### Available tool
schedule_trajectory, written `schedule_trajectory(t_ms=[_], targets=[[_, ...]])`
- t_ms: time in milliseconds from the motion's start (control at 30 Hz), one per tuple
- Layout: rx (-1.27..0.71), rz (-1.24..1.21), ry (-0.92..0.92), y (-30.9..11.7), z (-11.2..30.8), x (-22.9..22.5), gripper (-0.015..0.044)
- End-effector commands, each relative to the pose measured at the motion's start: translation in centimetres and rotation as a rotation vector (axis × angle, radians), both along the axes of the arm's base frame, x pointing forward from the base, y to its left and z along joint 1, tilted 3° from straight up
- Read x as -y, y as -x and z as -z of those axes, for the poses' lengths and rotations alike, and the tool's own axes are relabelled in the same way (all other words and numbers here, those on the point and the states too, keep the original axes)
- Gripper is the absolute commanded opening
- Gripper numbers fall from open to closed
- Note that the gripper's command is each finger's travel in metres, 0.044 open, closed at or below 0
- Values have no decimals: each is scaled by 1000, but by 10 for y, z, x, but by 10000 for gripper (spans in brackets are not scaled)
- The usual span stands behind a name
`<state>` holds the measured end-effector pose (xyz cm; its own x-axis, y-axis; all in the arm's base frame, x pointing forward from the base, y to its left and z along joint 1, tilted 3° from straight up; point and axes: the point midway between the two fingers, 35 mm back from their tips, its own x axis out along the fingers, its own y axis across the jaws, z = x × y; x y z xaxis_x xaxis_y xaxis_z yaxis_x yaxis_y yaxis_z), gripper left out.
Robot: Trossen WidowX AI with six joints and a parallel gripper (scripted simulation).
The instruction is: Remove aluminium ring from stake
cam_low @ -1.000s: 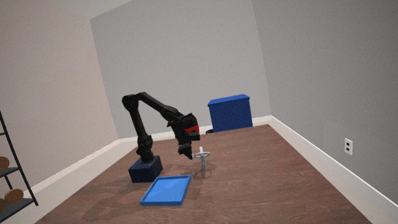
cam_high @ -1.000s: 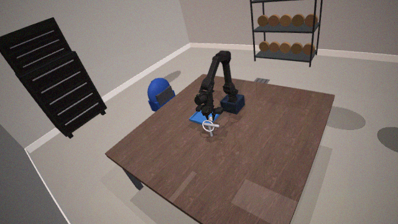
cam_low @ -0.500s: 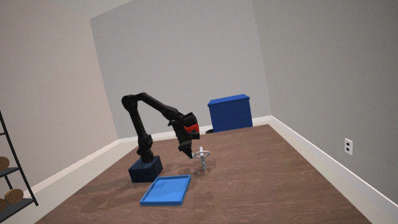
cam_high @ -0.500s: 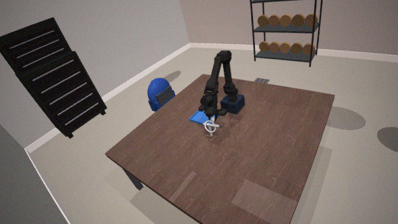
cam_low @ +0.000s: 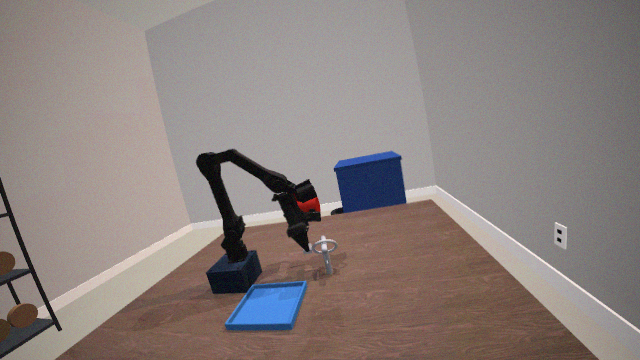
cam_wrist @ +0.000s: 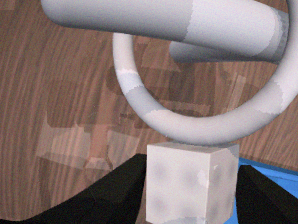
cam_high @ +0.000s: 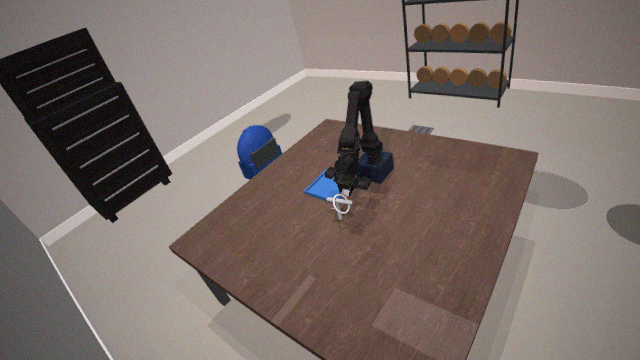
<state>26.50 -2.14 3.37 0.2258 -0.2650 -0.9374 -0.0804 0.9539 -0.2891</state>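
You're pinching the ring's welded tab (cam_wrist: 177, 182) w/ the gripper (cam_high: 346, 192) (cam_low: 308, 251) (cam_wrist: 193, 169); ring (cam_high: 334, 206) (cam_low: 315, 251) (cam_wrist: 200, 131) is sitting up near stake's cross-bar (cam_high: 332, 200) (cam_low: 323, 240) (cam_wrist: 150, 19).

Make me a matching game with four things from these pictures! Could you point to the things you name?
1. Aluminium ring (cam_high: 334, 208) (cam_low: 313, 247) (cam_wrist: 199, 131)
2. Tray (cam_high: 319, 190) (cam_low: 270, 306) (cam_wrist: 270, 176)
3. Pincer (cam_high: 346, 191) (cam_low: 307, 250) (cam_wrist: 193, 169)
4. Wooden discs (cam_high: 459, 33) (cam_low: 22, 315)

A. on a shelf rack (cam_high: 409, 60) (cam_low: 31, 272)
B. shut on the ring's welded tab (cam_wrist: 177, 185)
C. around the steel stake (cam_high: 339, 216) (cam_low: 328, 265)
D. blue

Pairs: 1-C, 2-D, 3-B, 4-A
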Motion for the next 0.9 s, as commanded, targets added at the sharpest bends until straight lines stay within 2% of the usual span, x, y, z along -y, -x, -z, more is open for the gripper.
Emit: schedule_trajectory(t_ms=[0, 867], targets=[[5, 3, 31, 1, 2, -4, 0], [36, -2, 56, 3, -5, -26, 0]])
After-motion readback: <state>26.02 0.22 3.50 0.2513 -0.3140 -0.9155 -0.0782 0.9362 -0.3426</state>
